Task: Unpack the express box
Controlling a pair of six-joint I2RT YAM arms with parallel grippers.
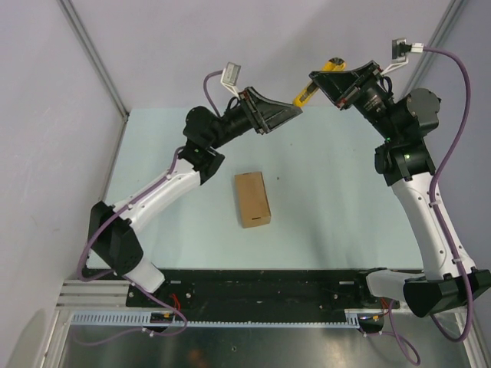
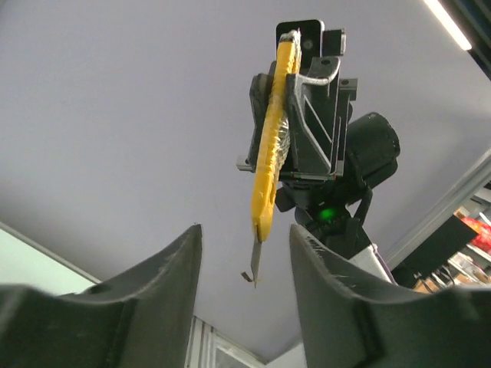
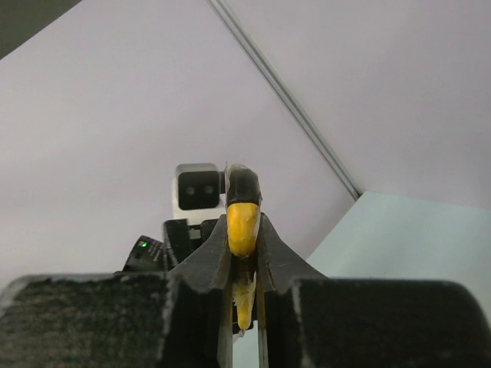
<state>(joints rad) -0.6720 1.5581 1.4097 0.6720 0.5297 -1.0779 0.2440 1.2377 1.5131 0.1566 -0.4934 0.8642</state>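
The brown cardboard express box (image 1: 252,199) lies flat and closed in the middle of the table. Both grippers are raised at the back, well above and behind it. My right gripper (image 1: 326,80) is shut on the yellow-and-black utility knife (image 1: 317,83), which also shows in the right wrist view (image 3: 243,222). Its blade is out and points toward my left gripper (image 1: 291,113), which is open and empty. In the left wrist view the knife (image 2: 270,153) hangs between the two open fingers (image 2: 173,268), apart from them.
The pale green table (image 1: 345,192) meets grey walls at the back and left, with a metal frame post (image 1: 92,54) at the left corner. A black base rail (image 1: 261,287) runs along the near edge.
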